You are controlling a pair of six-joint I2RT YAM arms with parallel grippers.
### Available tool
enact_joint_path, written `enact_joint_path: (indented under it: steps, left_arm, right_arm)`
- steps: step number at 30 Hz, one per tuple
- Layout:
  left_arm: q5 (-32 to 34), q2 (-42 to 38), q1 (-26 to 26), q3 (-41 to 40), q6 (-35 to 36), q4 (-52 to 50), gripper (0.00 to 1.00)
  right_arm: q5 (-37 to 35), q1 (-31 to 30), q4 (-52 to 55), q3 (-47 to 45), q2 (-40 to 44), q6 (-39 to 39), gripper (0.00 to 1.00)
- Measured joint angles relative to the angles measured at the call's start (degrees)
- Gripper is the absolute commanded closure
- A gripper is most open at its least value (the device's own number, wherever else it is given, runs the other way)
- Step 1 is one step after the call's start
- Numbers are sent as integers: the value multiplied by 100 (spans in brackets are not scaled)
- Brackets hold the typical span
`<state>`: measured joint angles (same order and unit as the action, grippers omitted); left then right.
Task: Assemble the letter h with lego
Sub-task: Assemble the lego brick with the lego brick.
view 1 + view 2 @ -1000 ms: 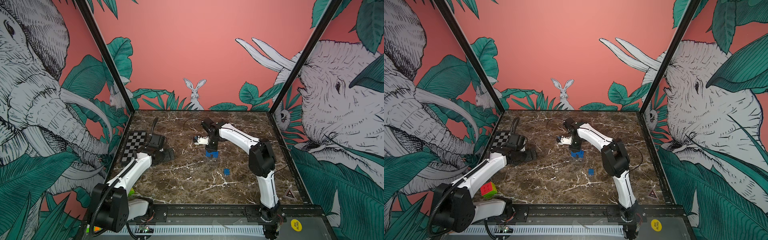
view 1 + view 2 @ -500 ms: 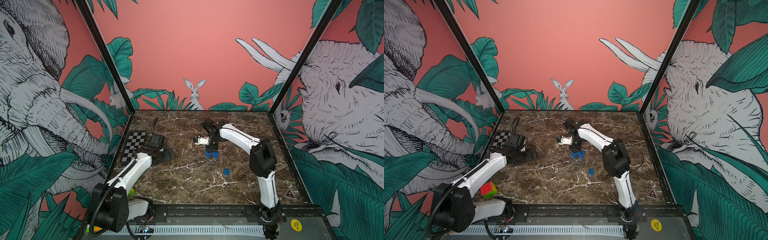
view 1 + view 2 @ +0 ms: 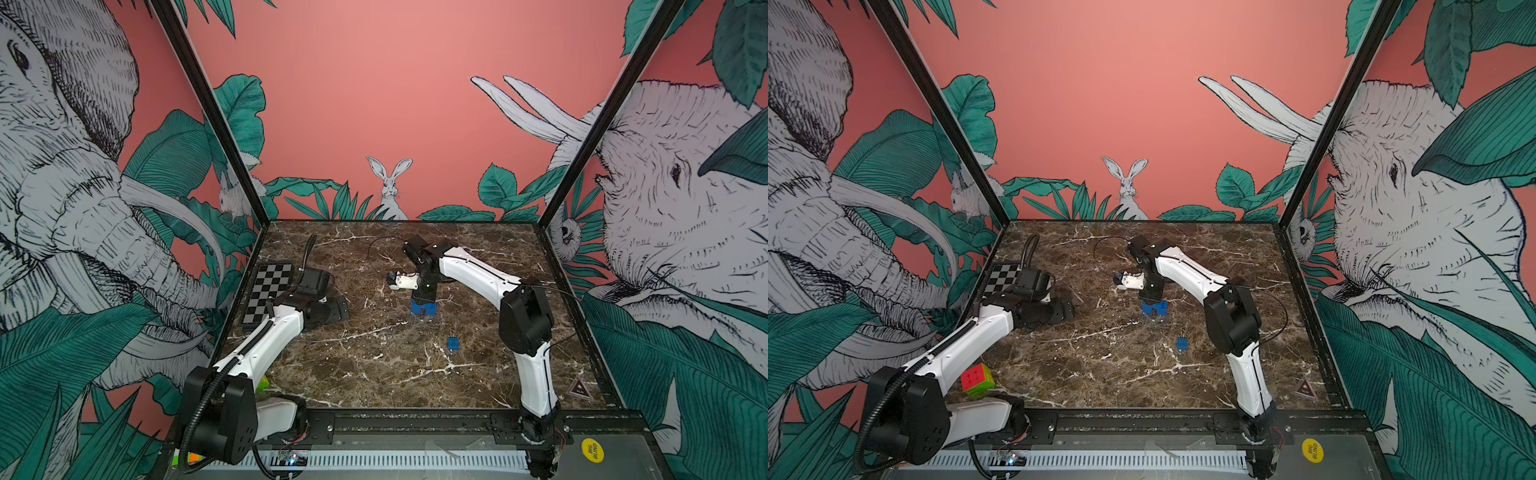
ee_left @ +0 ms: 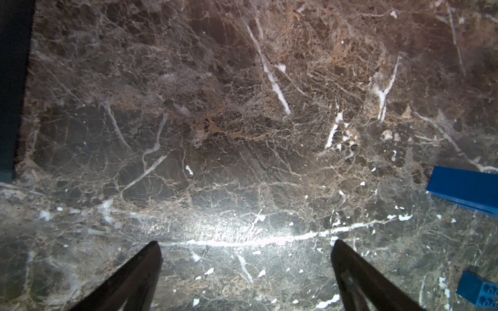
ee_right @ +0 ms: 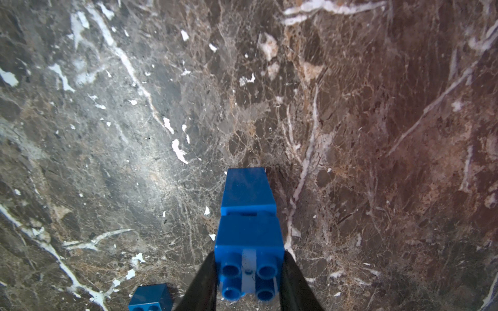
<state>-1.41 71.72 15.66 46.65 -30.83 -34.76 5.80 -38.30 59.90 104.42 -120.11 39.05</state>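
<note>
Legible: yellow round sticker (image 3: 592, 450), lower right in both top views, reads "BIG BLIND"; triangular desk label (image 3: 580, 388) illegible. At frame centre stands the stack of bright blue studded plastic bricks (image 3: 424, 308), top hidden by the right tool (image 5: 249, 259), clamped on its uppermost brick. Spread open over the brown marble desk (image 4: 242, 134): the left tool (image 4: 245, 243).

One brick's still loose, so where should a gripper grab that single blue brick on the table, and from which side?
Pinch the loose brick across two opposite flat side walls, coming straight down from above. It seems to sit studs up on the table, apart from the stack, so its sides look free.
</note>
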Motion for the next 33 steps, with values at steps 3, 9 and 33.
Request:
enact_joint_path:
  steps: [3,9,33]
  left_arm:
    - [0,0,0,0,0,0,1]
    - [-2,17,0,0,0,0,1]
    - [-2,39,0,0,4,0,1]
  right_arm:
    - [2,0,4,0,0,-2,69]
    - [46,0,85,79,-2,-4,72]
    - [-153,-140,577,544,-308,-4,79]
